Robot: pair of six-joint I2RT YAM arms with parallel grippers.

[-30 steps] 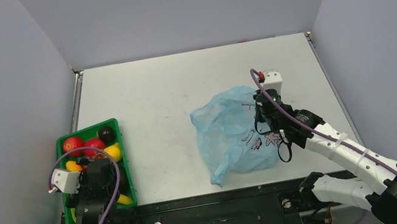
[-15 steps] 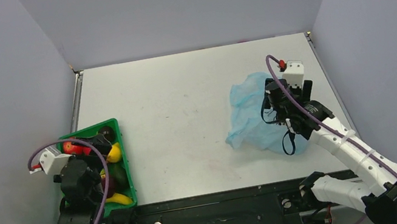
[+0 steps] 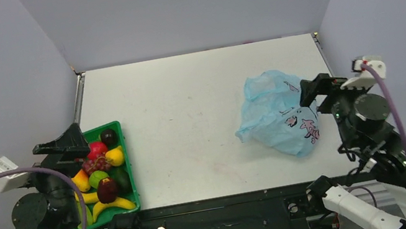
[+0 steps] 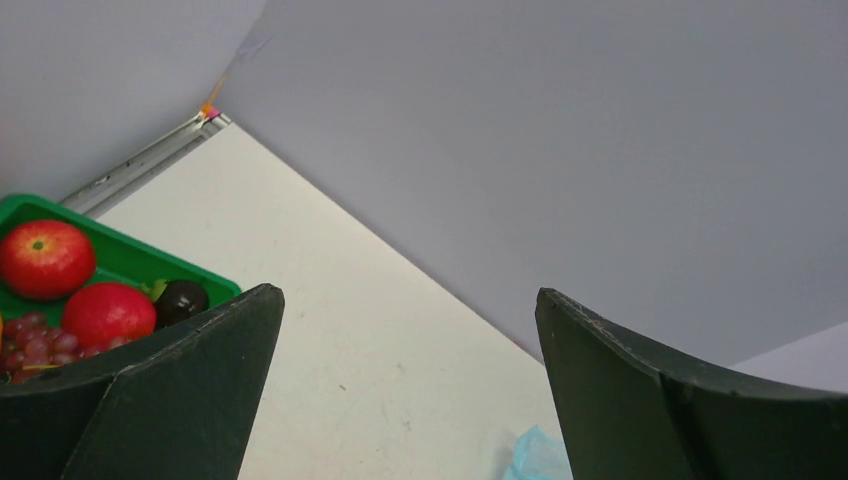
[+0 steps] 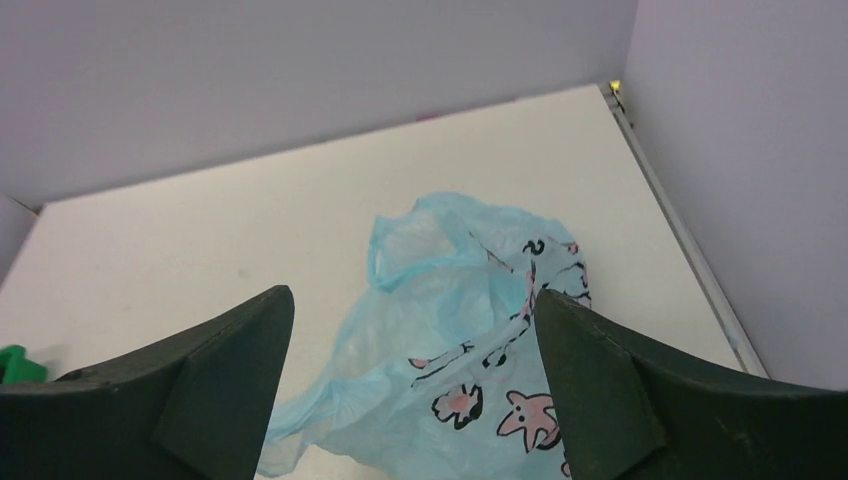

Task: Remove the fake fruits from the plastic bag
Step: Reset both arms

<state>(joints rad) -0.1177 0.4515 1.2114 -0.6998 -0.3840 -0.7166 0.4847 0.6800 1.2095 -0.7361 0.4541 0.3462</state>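
Observation:
The light-blue plastic bag (image 3: 279,115) lies crumpled and flat on the table at the right, its pink and black figures facing up (image 5: 470,330). My right gripper (image 3: 317,89) hangs open above its right edge, nothing between the fingers (image 5: 415,295). The fake fruits lie in the green tray (image 3: 99,128) at the left: a yellow oval (image 3: 115,157), a grape bunch (image 3: 95,165) and a dark maroon one (image 3: 106,189). My left gripper (image 3: 64,145) is raised over the tray's far-left corner, open and empty (image 4: 407,295).
The tray also holds red apples (image 4: 38,258), a black round fruit (image 3: 108,136) and yellow bananas (image 3: 106,206). Grey walls close the table on three sides. A metal rail (image 3: 78,105) runs along the left edge.
The right gripper dragged the bag to the right, let go of it and drew back upward. The left arm lifted off the tray and pulled back, uncovering the fruits.

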